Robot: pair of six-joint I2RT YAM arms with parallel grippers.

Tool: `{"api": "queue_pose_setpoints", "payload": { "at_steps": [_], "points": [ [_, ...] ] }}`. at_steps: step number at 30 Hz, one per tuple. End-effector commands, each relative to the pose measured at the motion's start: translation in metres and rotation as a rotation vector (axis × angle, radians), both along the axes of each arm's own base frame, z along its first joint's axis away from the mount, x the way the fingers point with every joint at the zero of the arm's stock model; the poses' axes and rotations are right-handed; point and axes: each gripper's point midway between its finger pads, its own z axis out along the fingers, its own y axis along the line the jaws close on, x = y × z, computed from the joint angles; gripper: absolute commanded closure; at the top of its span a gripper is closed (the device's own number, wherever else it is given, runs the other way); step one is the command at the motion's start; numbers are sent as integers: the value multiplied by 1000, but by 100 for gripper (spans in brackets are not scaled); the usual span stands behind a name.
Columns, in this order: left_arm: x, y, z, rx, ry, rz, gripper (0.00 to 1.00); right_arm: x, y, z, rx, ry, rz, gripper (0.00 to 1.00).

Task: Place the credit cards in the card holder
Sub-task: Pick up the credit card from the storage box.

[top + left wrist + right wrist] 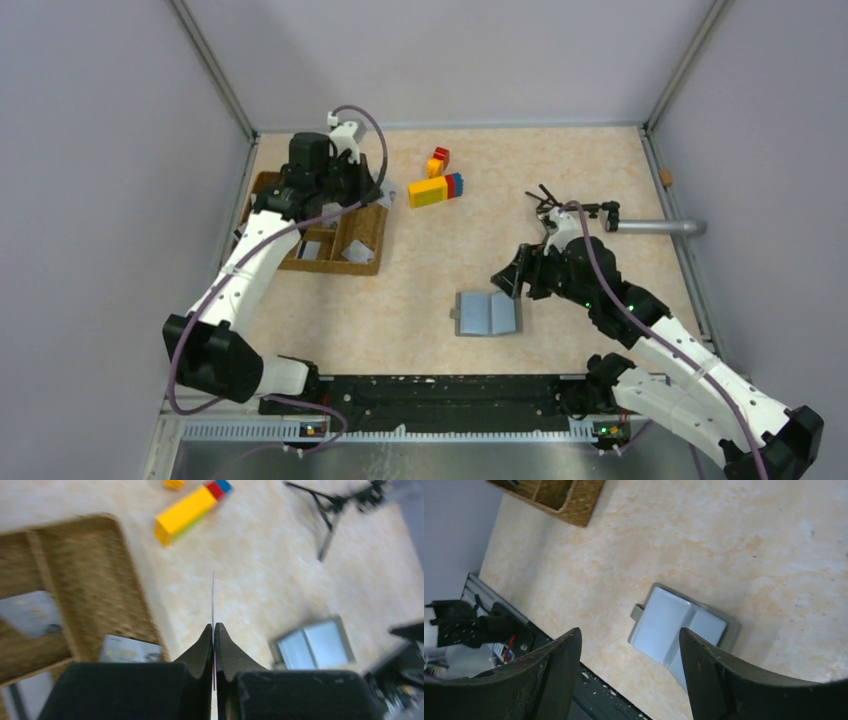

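Two claws, two states. The left claw (213, 626) is pinched tight on one card (212, 597), which shows edge-on in the left wrist view as a thin upright line rising from between the fingertips. It hangs just beside the right rim of the tray (330, 268) (that view is blurred, so the card's face cannot be read). More cards (357, 250) lie flat in the tray's compartments, at least two in the near ones.

The right claw (626, 632) is spread wide and holds nothing. It hovers over the wallet (674, 625), which lies open and flat on the table (420, 290), near the front edge and right of centre, well apart from the tray. Its pale grey-blue inner panels face up, and a small tab sticks out of one side.

Yellow, red and blue bricks (435, 190) sit at the far side, between the tray and a small black tripod (548, 203). A metal tube (660, 227) lies just right of the tripod.
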Motion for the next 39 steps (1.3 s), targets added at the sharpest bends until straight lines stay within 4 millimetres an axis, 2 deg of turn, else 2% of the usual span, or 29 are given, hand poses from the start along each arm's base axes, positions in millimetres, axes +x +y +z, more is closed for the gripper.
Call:
{"api": "queue_pose_setpoints", "payload": {
  "at_steps": [1, 3, 7, 11, 14, 19, 24, 30, 33, 35, 36, 37, 39],
  "points": [
    [-78, -62, -7, -201, 81, -425, 100, -16, 32, 57, 130, -149, 249, 26],
    [-117, -81, -12, -289, 112, -617, 100, -24, 41, 65, 164, -157, 321, 20],
    [-171, -96, -20, -459, 195, -836, 100, -34, 57, 65, 208, -122, 428, 19],
    [-209, -111, -25, -508, 284, -988, 100, -45, 75, 56, 275, -33, 536, 27],
    [-226, -122, -28, -515, 331, -1060, 100, -54, 87, 54, 342, 11, 603, 32],
    [-239, -130, -31, -520, 375, -1117, 100, -62, 100, 60, 394, -6, 653, 39],
    [-244, -134, -32, -516, 382, -1137, 100, -68, 110, 48, 382, 40, 683, 54],
    [-241, -135, -36, -505, 385, -1122, 100, -75, 119, 43, 384, 69, 716, 81],
    [-236, -137, -37, -491, 372, -1092, 100, -75, 118, 42, 392, 72, 699, 100],
    [-227, -139, -41, -464, 363, -1033, 75, -62, 113, 30, 343, 97, 586, 100],
    [-219, -140, -47, -433, 359, -976, 46, -54, 106, 18, 300, 121, 513, 100],
    [-210, -141, -55, -398, 356, -913, 31, -46, 98, 5, 253, 148, 442, 100],
    [-193, -140, -71, -336, 357, -789, 20, -35, 74, -24, 177, 232, 305, 100]
  ]
}}
